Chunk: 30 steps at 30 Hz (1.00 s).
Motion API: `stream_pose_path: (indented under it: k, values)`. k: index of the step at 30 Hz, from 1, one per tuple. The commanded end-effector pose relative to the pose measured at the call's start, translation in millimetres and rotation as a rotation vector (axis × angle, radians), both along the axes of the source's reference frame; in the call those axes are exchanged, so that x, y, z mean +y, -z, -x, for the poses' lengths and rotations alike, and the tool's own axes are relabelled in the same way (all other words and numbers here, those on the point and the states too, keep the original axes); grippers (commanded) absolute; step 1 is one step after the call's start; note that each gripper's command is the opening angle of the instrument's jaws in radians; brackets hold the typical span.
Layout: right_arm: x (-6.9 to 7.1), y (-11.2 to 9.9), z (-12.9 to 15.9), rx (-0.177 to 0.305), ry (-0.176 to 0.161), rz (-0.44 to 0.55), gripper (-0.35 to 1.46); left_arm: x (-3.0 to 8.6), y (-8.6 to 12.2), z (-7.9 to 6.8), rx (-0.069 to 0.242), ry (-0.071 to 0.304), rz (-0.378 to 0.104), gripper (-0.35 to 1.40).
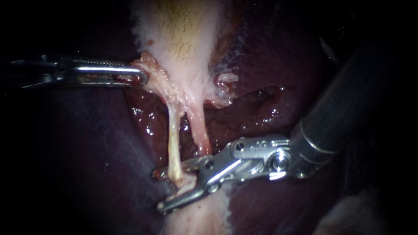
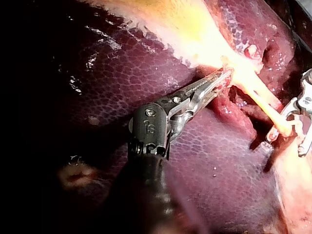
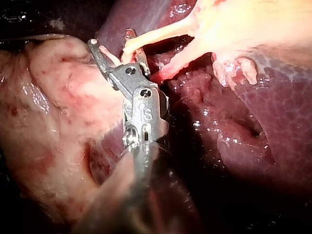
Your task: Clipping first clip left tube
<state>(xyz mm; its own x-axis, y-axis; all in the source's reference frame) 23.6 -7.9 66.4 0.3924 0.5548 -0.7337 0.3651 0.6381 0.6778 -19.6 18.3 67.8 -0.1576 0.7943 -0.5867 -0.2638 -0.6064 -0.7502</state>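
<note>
Status: my left instrument point(image 1: 140, 77) comes in from the upper left of the frame. Its jaws are clamped on the ragged tissue at the neck of the gallbladder point(image 1: 183, 35), holding it out to the left so both tubes run taut below it. The left tube point(image 1: 173, 139) is the thin pale strand down the centre of the frame. The right tube point(image 1: 199, 130) is the pinker one just beside it, ending above my right instrument point(image 1: 174, 185). The right jaws are spread wide at lower centre, straddling the bottom end of the left tube with a clear gap and nothing squeezed yet. I can't tell whether a clip sits in them. Risks as I judge them:
1) The position is very low, right where the tube meets the pale tissue at its base. Closing here could catch that tissue or only part of the tube.
2) The tube hides part of the upper jaw, so I can't confirm it is fully across. A partial bite means the clip slips.
3) The right tube is near the hinge, and any drift upward could snag it.
4) The strand is thin and under tension. More pull from the left could tear it.
5) The upper jaw's tip lies close to the liver point(image 1: 87, 143). Pushing deeper could scrape it.
</note>
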Motion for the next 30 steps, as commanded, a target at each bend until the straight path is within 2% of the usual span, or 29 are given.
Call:
stream_pose_path:
  k: [1,7,13,19,22,27,30]
  values:
    - [0.1,0.0,0.1,-0.002,-0.005,0.001,0.43,0.0,0.0,0.0,0.000,0.000,0.000,-0.35]
    - [0.7,-0.1,0.4,-0.006,-0.016,0.002,0.33,0.1,-0.1,0.0,0.000,0.000,0.000,-0.35]
    - [1.1,-0.7,0.8,-0.012,-0.032,0.007,0.14,0.1,-0.1,0.0,0.000,0.000,0.000,-0.35]
    - [1.6,-0.9,1.4,-0.015,-0.041,0.008,-0.15,0.1,-0.1,0.0,0.000,0.000,0.000,-0.35]
    - [1.8,-0.7,1.6,-0.044,-0.035,-0.018,-0.35,0.1,-0.1,0.0,0.000,0.000,0.000,-0.35]
    - [2.0,-0.9,1.7,-0.096,-0.014,-0.012,-0.35,0.1,-0.1,0.0,0.000,0.000,0.000,-0.35]
    - [2.0,-1.0,1.9,-0.096,-0.014,-0.011,-0.35,0.1,-0.1,0.0,0.002,0.002,0.000,-0.35]
